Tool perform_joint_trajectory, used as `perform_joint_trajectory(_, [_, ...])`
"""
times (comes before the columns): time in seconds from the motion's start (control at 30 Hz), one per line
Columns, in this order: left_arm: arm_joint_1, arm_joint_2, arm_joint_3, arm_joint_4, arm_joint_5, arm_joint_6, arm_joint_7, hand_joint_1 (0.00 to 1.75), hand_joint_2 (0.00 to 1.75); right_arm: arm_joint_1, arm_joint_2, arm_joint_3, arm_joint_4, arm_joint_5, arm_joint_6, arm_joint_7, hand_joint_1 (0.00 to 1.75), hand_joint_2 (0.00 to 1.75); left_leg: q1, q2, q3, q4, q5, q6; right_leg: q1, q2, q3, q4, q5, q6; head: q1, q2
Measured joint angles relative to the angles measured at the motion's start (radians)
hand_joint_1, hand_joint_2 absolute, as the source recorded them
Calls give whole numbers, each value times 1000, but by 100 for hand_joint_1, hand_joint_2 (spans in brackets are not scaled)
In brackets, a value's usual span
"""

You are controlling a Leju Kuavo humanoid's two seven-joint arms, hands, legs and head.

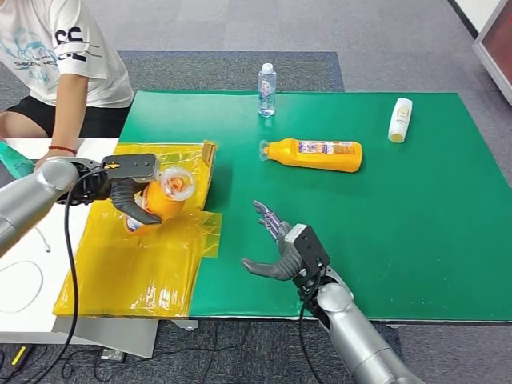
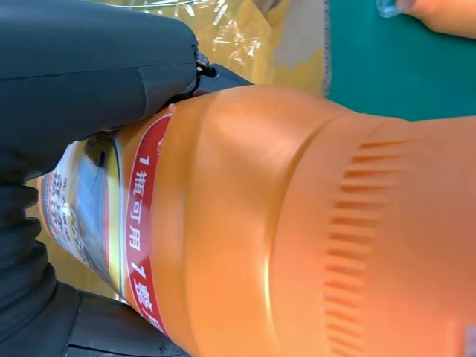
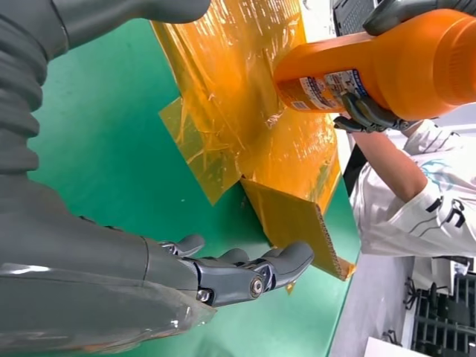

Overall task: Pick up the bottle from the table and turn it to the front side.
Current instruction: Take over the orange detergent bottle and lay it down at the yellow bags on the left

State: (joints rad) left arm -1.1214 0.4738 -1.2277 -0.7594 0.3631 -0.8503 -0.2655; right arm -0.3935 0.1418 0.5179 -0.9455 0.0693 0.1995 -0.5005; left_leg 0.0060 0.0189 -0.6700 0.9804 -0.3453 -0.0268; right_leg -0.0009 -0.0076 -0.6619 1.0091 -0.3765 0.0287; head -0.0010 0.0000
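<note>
Here, left robot hand (image 1: 130, 196) gripping orange bottle (image 1: 158, 198), right robot hand (image 1: 279, 244) spread.

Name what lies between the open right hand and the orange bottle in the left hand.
In the head view, yellow plastic sheet and bare green mat separate the right hand from the orange bottle.

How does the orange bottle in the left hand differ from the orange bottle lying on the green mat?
The held bottle is gripped by the left hand above the yellow plastic sheet; the lying bottle rests untouched on the green mat. The held one's cap faces the camera; the other's points sideways. Both are orange with labels.
</note>
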Motion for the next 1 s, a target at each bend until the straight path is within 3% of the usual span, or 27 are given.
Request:
perform_joint_trajectory(0.5, [15,-1,9,56,-38,5,5,175,175,-8,6,16,8,-5,-3,1,0,175,0,0,0,0,0,0,0,0,0,0,0,0,0,0])
perform_joint_trajectory(0.87, [1,-8,-32,66,-91,24,32,175,175,-7,8,23,9,-4,-2,9,0,175,0,0,0,0,0,0,0,0,0,0,0,0,0,0])
perform_joint_trajectory(0.9, [1,-9,-34,67,-91,30,32,139,175,-7,8,24,9,-3,-3,10,0,175,0,0,0,0,0,0,0,0,0,0,0,0,0,0])
perform_joint_trajectory(1.0, [1,-13,-39,71,-95,50,31,8,175,-7,8,26,9,-2,-7,12,0,175,0,0,0,0,0,0,0,0,0,0,0,0,0,0])
